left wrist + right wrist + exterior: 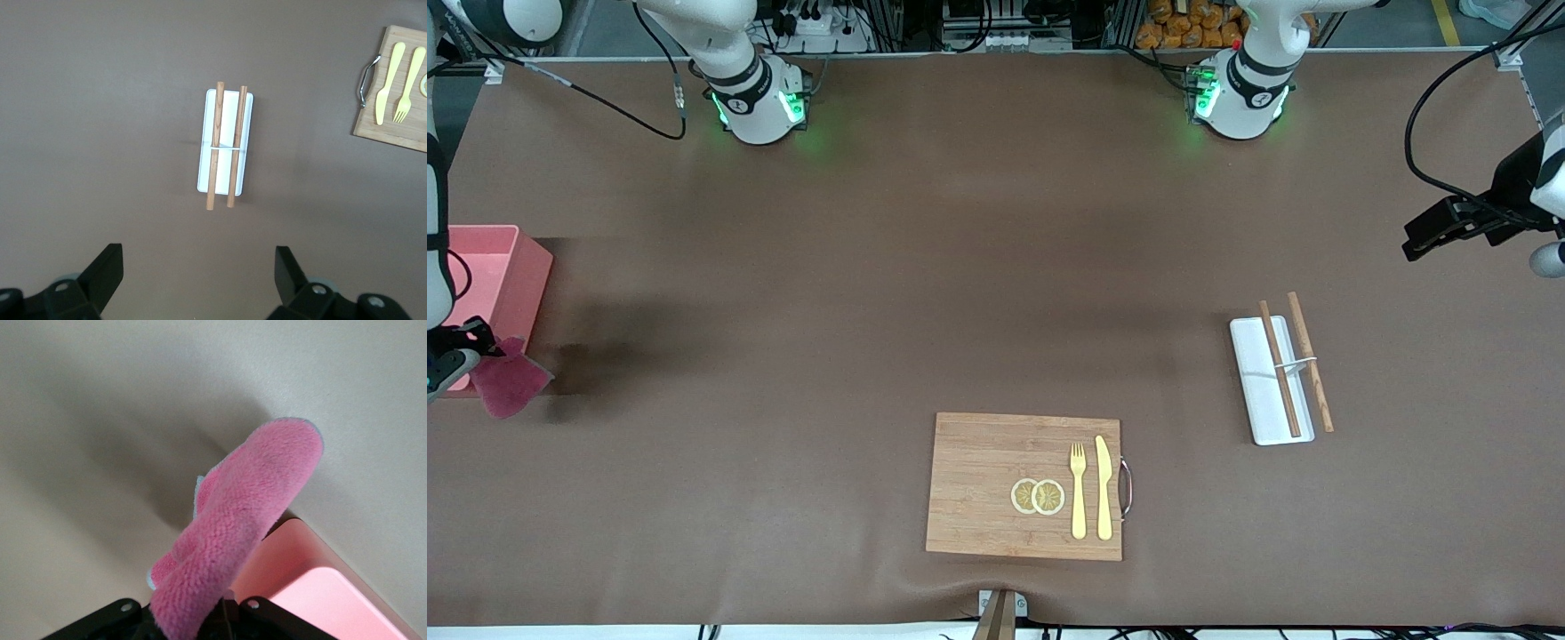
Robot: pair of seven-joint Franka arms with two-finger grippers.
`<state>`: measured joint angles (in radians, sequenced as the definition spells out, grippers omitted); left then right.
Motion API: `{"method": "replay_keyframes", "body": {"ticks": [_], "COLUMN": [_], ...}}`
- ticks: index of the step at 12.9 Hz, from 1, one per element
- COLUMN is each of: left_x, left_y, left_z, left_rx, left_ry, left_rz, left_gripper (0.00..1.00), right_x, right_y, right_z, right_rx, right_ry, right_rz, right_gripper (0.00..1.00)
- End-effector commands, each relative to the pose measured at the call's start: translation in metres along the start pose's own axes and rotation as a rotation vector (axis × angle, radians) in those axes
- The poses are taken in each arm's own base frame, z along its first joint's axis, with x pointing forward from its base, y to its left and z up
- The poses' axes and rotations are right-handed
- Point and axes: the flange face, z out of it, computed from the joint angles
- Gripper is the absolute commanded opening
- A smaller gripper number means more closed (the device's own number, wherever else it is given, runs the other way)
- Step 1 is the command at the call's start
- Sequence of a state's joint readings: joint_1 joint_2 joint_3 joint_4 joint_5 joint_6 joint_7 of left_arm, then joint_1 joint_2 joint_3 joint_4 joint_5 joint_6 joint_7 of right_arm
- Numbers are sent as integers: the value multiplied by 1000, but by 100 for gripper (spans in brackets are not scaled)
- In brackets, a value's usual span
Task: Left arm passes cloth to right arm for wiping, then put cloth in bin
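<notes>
My right gripper [482, 348] is shut on the maroon cloth [509, 382] and holds it in the air at the corner of the pink bin [505, 267] nearest the front camera, at the right arm's end of the table. In the right wrist view the cloth [233, 533] hangs from the gripper [223, 613], with a corner of the bin [320, 593] just under it. My left gripper [1418, 244] is open and empty, high over the left arm's end of the table. In the left wrist view its fingers [107, 270] stand wide apart.
A white tray [1267, 404] with two wooden chopsticks [1279, 369] lies toward the left arm's end; it also shows in the left wrist view [224, 143]. A wooden board [978, 484] with a yellow fork, knife and lemon slices lies near the front camera.
</notes>
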<state>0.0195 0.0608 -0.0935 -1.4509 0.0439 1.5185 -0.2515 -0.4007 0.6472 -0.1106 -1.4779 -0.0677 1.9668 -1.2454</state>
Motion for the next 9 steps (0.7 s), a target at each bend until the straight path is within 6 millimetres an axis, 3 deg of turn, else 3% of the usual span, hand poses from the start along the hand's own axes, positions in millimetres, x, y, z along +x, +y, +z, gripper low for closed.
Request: {"method": "replay_keyframes", "body": {"ticks": [1,3,5,7,9], "left_x": [-16,-20,-20,-15,-13], "left_y": [-10,-9,-10,-18,-21], "left_z": [-4,-6,-8,-4,-8], "left_rx": [-10,-7,-1,6,1], "left_ry": [-7,-5,0,-5,4], "left_rz": [21,25,22,11,3], "left_gripper": [100,100,100,100,100], "right_x": [16,44,94,138,200], "right_y": [-7,-19,-48,-72,-112], "right_z": [26,49,61,58,53], "right_rx": [39,77,125,141,170], "right_ry": [-28,-38,-5,25,82], "right_rz": [-10,-40,-88,-133,-185], "right_gripper": [0,0,0,0,0]}}
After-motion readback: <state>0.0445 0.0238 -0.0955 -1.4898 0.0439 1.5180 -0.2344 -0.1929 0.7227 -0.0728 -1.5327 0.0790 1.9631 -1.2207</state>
